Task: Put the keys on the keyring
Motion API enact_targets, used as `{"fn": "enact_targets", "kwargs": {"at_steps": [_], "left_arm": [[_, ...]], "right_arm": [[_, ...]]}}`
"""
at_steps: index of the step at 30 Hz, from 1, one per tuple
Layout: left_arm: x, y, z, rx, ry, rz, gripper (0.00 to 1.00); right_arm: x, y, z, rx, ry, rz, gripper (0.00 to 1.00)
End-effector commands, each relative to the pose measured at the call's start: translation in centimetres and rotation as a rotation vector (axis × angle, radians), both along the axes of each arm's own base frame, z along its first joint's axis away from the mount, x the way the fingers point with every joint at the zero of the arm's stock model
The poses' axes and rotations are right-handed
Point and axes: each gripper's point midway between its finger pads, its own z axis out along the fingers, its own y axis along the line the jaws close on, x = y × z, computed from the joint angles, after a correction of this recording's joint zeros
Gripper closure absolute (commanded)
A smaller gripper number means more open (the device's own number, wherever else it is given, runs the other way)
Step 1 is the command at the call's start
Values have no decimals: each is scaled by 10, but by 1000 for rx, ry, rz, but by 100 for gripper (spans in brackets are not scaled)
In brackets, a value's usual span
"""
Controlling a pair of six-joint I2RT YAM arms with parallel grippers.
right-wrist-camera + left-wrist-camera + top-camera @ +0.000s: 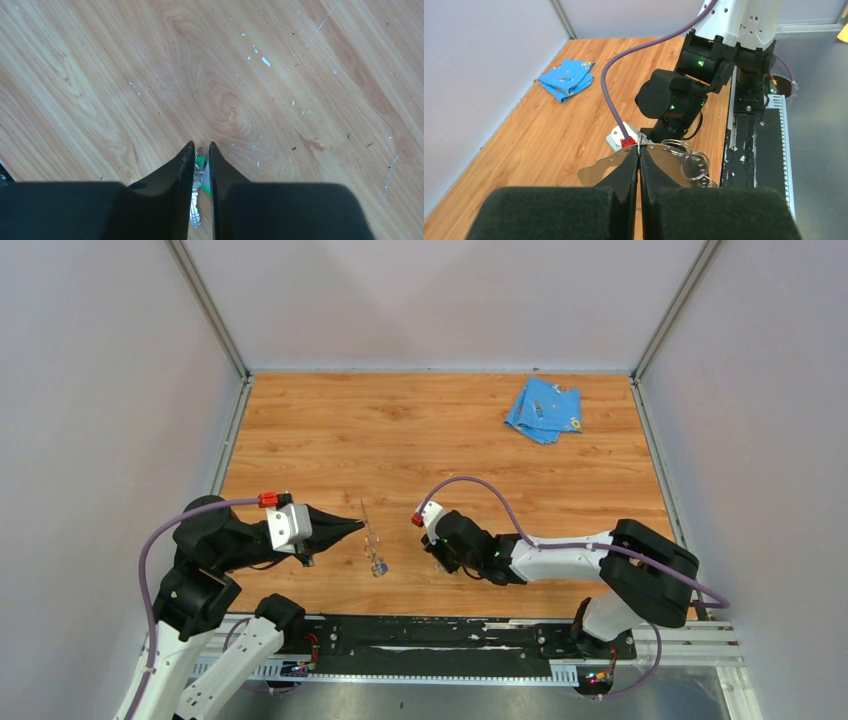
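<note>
Threading step in hand: left gripper, jaws clamped on the keyring, holds it upright over the table's near middle; right gripper, just right, jaws opening around the green key at the wood; next, likely: lift key, align its hole with keyring.

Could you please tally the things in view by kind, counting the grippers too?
Grippers: 2, left gripper and right gripper.
Keyring: 1.
Keys: 1 green-headed seen; others hidden.
Blue cloth: 1.
Total: 5.
</note>
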Motion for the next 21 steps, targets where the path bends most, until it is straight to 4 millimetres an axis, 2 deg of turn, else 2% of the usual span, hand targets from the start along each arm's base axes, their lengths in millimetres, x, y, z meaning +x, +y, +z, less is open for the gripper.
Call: {"fn": "enact_targets", "kwargs": {"at_steps": [1,5,9,14,21], "left_arm": [[-5,2,14,-19,-49,-4,100],[-5,2,16,-21,-55,-4,100],[-5,2,17,-21,-56,-4,100],[-6,2,16,-20,-57,-7,100],[-5,1,15,-18,-54,-13,100]], "right_arm": [[6,14,27,104,1,9,75],[1,11,36,136,31,8,64],[-7,0,32,160,86,4,55],[-12,-18,22,196,207,-56,54],[-36,-28,7,182,347,-83,54]]}}
